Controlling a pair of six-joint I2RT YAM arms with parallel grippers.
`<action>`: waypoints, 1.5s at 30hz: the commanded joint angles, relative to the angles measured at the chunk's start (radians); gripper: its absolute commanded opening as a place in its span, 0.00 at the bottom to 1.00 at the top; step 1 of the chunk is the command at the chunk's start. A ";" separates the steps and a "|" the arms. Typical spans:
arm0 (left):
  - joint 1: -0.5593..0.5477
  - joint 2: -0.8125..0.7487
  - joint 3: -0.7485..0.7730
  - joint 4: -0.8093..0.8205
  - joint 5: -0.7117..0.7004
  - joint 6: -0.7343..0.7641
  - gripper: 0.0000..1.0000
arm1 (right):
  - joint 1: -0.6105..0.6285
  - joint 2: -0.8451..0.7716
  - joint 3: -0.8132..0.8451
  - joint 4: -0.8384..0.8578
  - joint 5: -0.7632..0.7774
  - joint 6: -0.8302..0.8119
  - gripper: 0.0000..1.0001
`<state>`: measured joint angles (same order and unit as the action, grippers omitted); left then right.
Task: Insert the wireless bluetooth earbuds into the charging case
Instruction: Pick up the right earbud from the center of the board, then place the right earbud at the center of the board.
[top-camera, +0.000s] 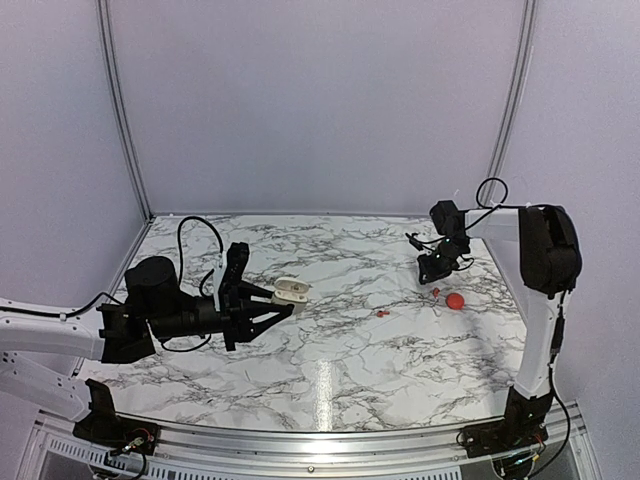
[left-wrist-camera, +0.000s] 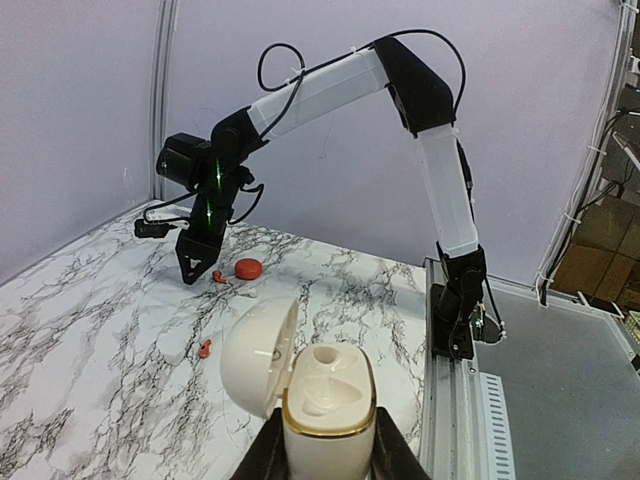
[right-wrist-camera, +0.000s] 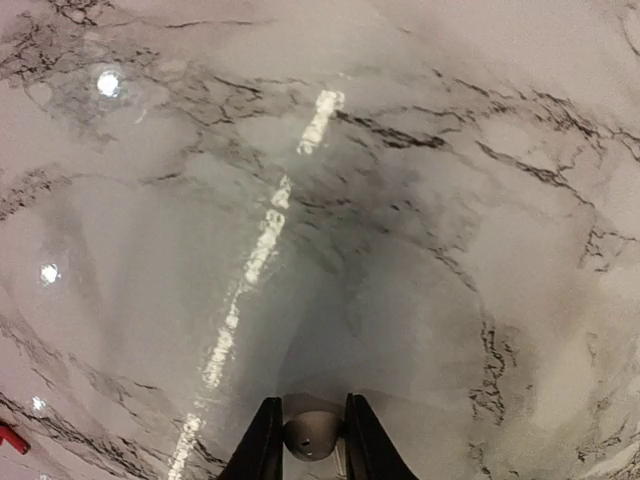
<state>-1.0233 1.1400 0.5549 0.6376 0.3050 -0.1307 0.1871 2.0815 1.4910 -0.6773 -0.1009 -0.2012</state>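
Note:
My left gripper (top-camera: 283, 300) is shut on a cream charging case (top-camera: 292, 290) and holds it above the table's left-middle. In the left wrist view the case (left-wrist-camera: 325, 425) stands upright between my fingers, its lid (left-wrist-camera: 255, 355) swung open to the left and its cavities facing up. Two tiny red earbuds lie on the marble: one (top-camera: 383, 313) mid-table and one (top-camera: 435, 292) beside my right gripper (top-camera: 432, 272). My right gripper (right-wrist-camera: 311, 405) is low over the table at the right and shut on a small pale round bud (right-wrist-camera: 310, 437).
A larger red round case (top-camera: 455, 300) lies just right of the red buds and also shows in the left wrist view (left-wrist-camera: 248, 268). A small white piece (left-wrist-camera: 252, 295) lies next to it. Marble table (top-camera: 330, 370) with walls at the back and sides.

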 joint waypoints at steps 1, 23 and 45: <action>0.006 -0.003 0.023 0.004 -0.002 -0.007 0.00 | 0.058 0.037 0.054 0.009 -0.077 0.046 0.20; 0.009 -0.039 -0.007 0.015 0.016 -0.023 0.00 | 0.295 -0.219 -0.102 -0.068 -0.008 0.163 0.19; 0.009 -0.150 -0.076 0.037 -0.003 -0.060 0.00 | 0.756 -0.124 -0.122 -0.047 -0.015 0.248 0.18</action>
<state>-1.0180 1.0107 0.4931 0.6456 0.3054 -0.1799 0.9188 1.9423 1.3769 -0.7341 -0.1452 0.0315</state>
